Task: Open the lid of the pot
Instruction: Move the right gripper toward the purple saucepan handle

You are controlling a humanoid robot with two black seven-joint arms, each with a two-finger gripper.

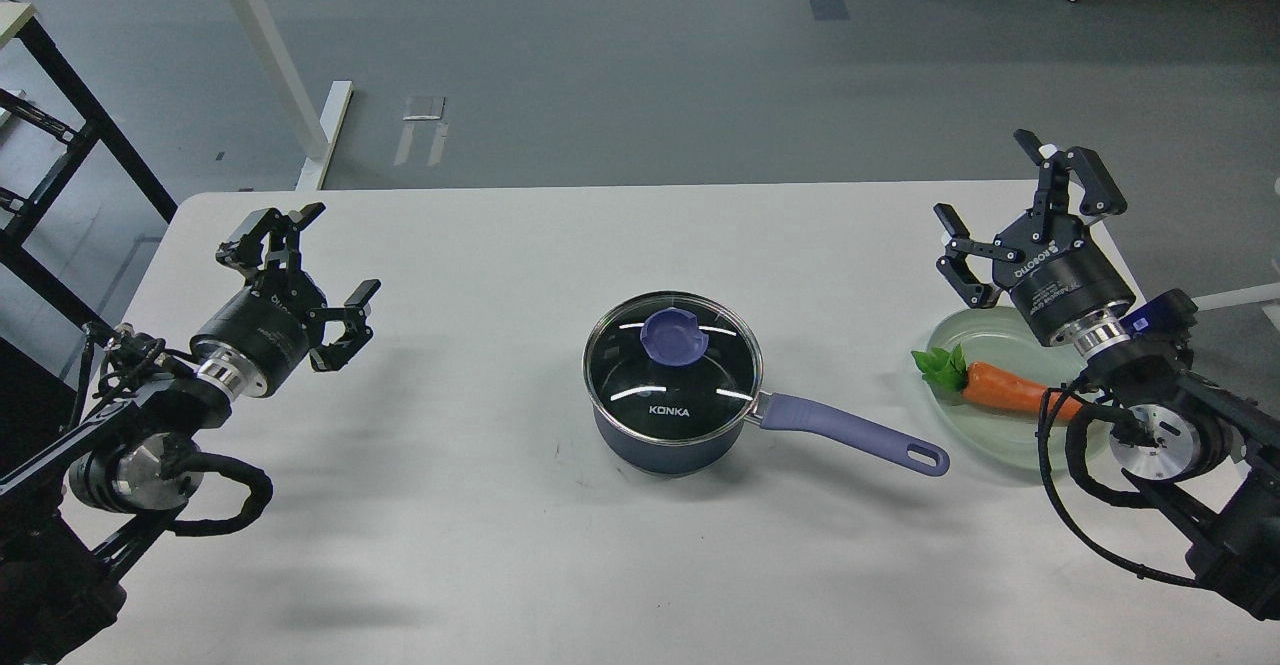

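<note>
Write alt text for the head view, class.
A small dark blue saucepan with its clear glass lid on sits mid-table between two open black pincers, left and right. A toy carrot lies on a pale green plate.

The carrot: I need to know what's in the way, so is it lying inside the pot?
No, the carrot lies on the pale green plate, right of the pot, whose lid is on.
</note>
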